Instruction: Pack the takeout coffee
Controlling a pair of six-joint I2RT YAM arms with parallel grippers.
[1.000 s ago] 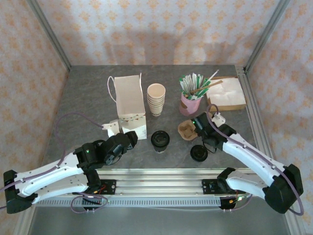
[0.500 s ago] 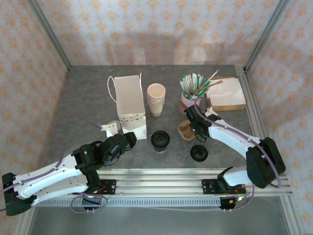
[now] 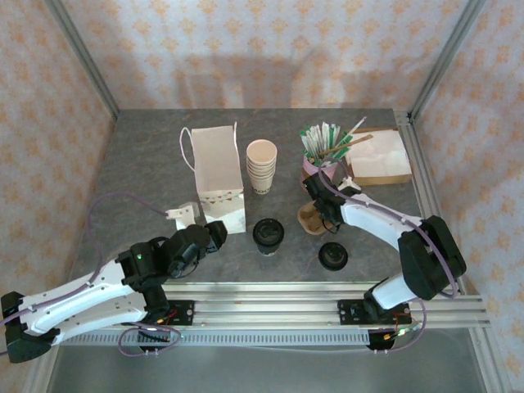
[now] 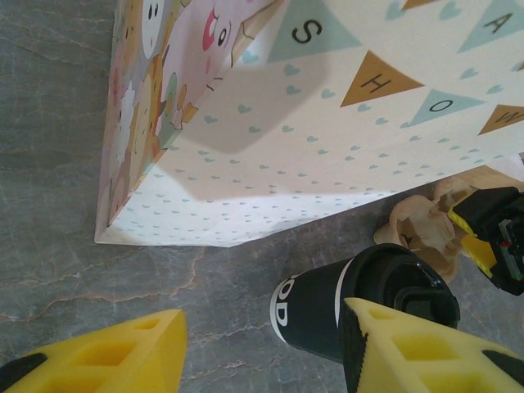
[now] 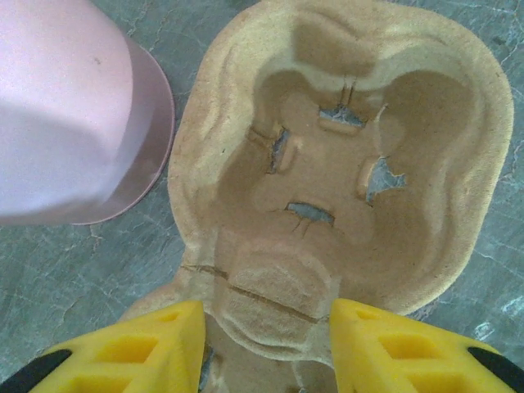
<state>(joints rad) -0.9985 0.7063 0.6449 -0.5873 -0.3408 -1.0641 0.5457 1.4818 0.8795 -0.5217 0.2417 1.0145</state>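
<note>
Standing upright near the front of the table (image 3: 139,172), the takeout coffee (image 3: 268,235) had not shifted in the last second; it sat just right of the white paper bag (image 3: 219,176), close but apart. The left gripper (image 3: 216,233) had eased back slightly, its jaws half apart over bare stone, the lidded cup just beyond its right finger. The right gripper (image 3: 318,205) had swung inward to the pulp cup carrier (image 3: 312,218), its fingers (image 5: 123,344) astride the carrier's near end; whether they pinched it could not be told. So packing looked barely begun. The pink cup (image 5: 65,115) crowded the carrier's far side and the loose lid (image 3: 332,256) lay nearer the rail, while open table remained left of the bag.
</note>
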